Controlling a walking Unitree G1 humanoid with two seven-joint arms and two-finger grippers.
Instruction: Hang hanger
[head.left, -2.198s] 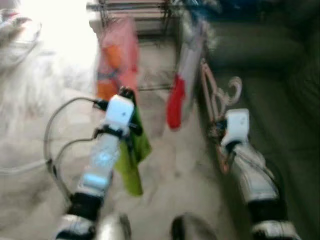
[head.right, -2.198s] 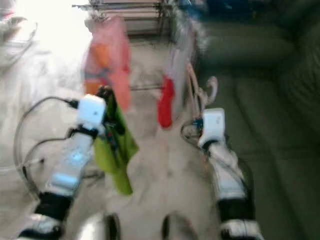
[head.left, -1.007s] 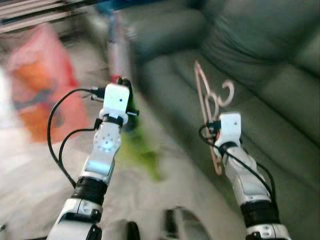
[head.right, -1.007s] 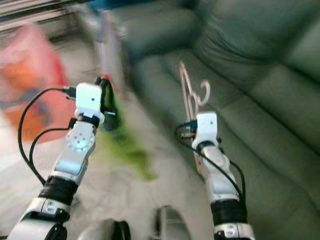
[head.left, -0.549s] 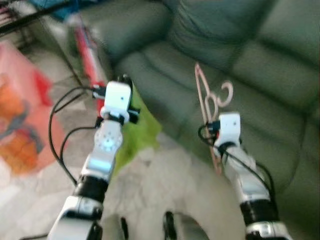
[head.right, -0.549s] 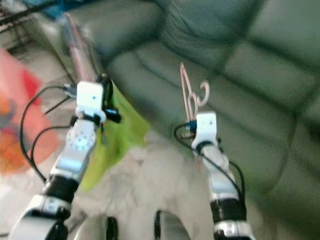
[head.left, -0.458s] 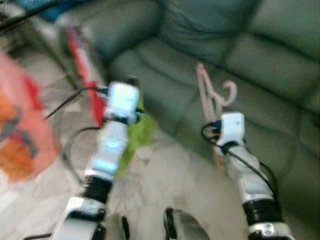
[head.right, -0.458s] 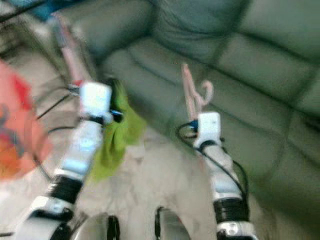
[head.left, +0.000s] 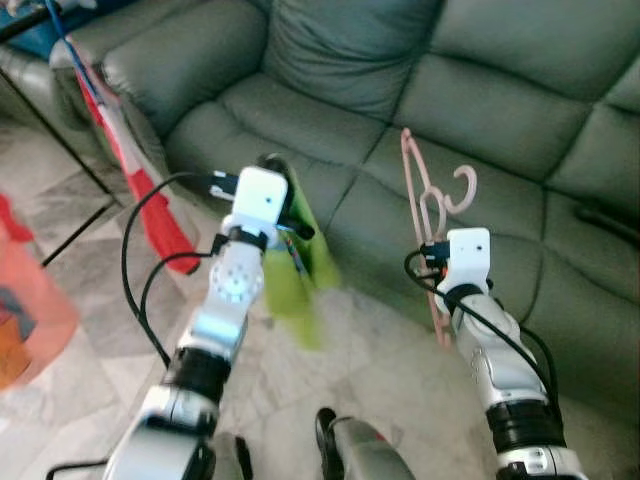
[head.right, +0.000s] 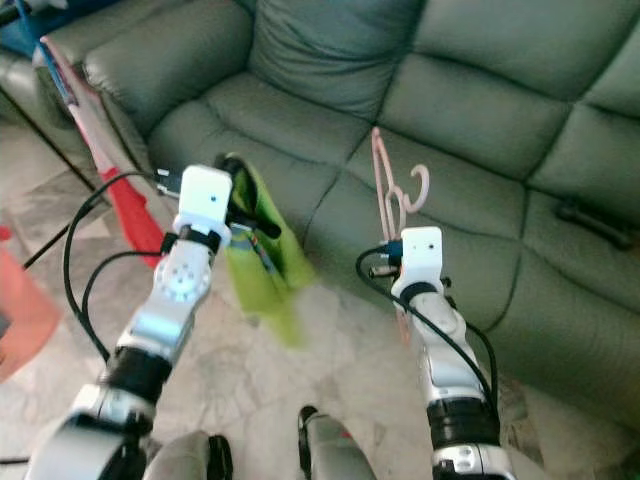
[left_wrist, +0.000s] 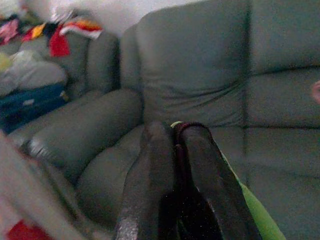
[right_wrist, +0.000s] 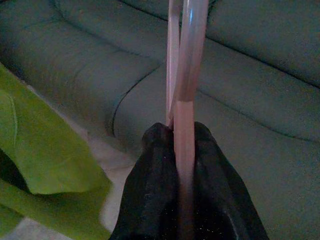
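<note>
Currently a pink hanger (head.left: 424, 205) is held upright in the right pincer (right_wrist: 182, 150), whose two black fingers are clamped together on the lower part of its frame. In the head views the hanger stands above the right wrist, its hook (head.right: 417, 186) at the right side, below the frame's top end, and curling toward the robot's right, its long axis running nearly vertical, tilted slightly to the left at the top. Behind it a grey-green sofa (head.left: 520, 110) is seen, and the hanger is held in the air in front of the seat cushions, touching nothing but the pincer.

A green cloth (head.right: 268, 250) is gripped by the left pincer (left_wrist: 175, 150), its fingers pressed together on the top edge, with the cloth hanging down beside the left forearm. The two arms are held well apart, side by side over a pale tiled floor (head.left: 90, 300).

The relation that matters is judged to be this: the hanger is already in the right pincer, so the right arm is the one to carry it, and the hook points up and away from the wrist. No rail is seen ahead of it; only a thin dark rod (head.left: 60, 150) and red and pink fabric (head.left: 150, 205) are seen at the far left, well apart from the hanger and on the other arm's side. A turn toward that side is probably needed before the hook can be set over anything.
</note>
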